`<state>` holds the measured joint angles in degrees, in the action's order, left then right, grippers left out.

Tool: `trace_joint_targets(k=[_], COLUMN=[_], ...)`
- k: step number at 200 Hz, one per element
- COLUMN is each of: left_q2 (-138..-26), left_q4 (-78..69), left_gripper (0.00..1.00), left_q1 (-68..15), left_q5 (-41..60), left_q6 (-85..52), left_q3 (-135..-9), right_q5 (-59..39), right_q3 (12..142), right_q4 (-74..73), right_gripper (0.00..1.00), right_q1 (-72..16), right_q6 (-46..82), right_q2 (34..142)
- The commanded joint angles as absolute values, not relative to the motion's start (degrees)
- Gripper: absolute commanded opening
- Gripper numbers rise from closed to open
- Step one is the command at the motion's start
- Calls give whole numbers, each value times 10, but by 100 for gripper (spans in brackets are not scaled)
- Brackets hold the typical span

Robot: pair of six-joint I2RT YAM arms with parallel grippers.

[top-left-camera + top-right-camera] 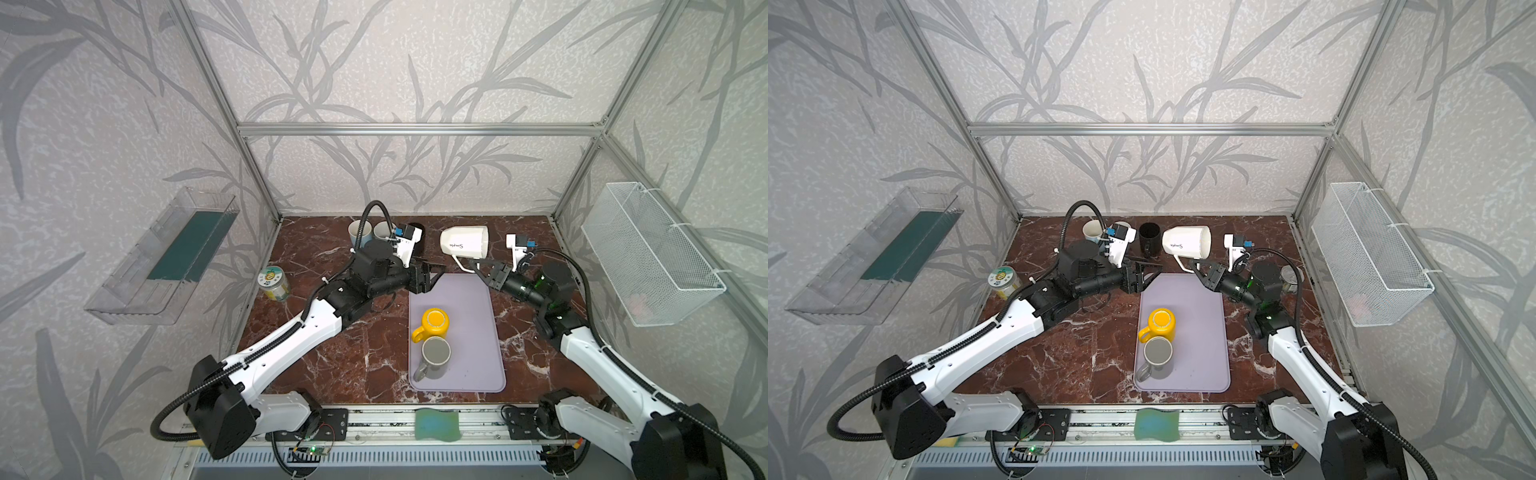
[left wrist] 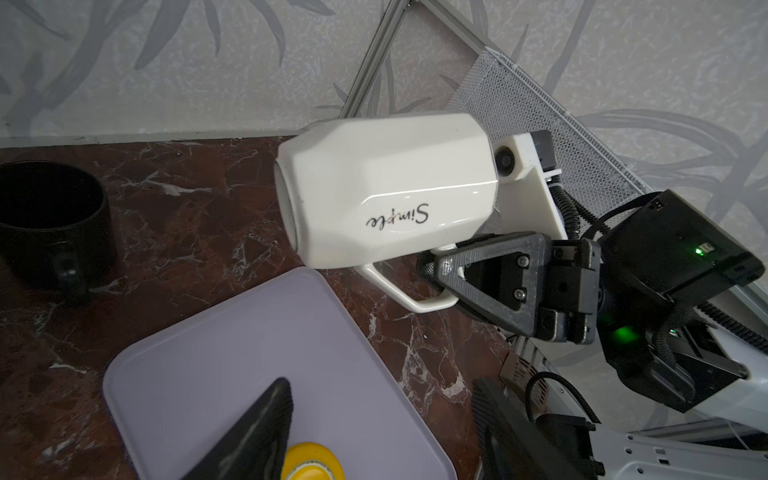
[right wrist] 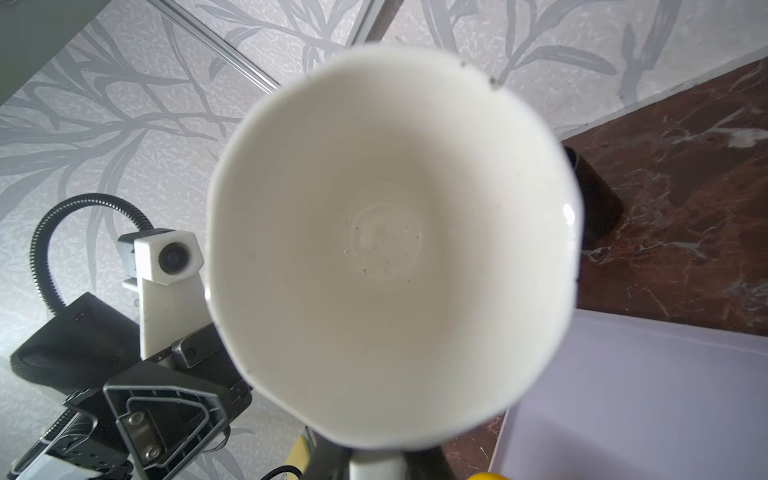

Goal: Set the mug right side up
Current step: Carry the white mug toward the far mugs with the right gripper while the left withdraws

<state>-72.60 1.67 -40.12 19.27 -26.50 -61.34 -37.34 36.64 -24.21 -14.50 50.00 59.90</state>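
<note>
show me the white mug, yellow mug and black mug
white mug (image 1: pixel 463 243): in a top view, side wall
yellow mug (image 1: pixel 435 319): in a top view, upturned base
black mug (image 2: pixel 25 249): left wrist view, outer wall

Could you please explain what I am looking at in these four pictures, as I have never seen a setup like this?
This is a two-armed robot at a marble-patterned table, each arm ending in a two-fingered gripper. Two pictures come from one camera pair above, looking down on everything; the other two come from small cameras on the wrists. The right gripper is shut on the handle of a white mug, held in the air on its side; its wrist camera looks into the mug's mouth. The left gripper is open and holds nothing, near a far corner of a lilac mat. A yellow mug and a grey mug stand on the mat; a black mug and a jar stand on the table.
</note>
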Motion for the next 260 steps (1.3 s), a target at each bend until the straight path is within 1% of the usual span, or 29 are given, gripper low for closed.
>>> trace_joint_targets(k=[1, 27, 153, 260], left_q2=[-700, -682, -596, -565], left_q4=[41, 52, 69, 101], left_gripper=[70, 70, 69, 69], left_q1=[-399, -399, -399, -399], left_q5=[154, 145, 109, 86], left_q6=[-256, -259, -288, -281], left_q3=[-595, -575, -491, -483], right_q5=[-352, -339, -292, -263], right_q3=[413, 428, 491, 575], right_q4=[-250, -223, -206, -178], right_gripper=[0, 0, 0, 0], right_q1=[-143, -143, -143, -144], right_q6=[450, 434, 379, 332], right_q2=[597, 620, 766, 896])
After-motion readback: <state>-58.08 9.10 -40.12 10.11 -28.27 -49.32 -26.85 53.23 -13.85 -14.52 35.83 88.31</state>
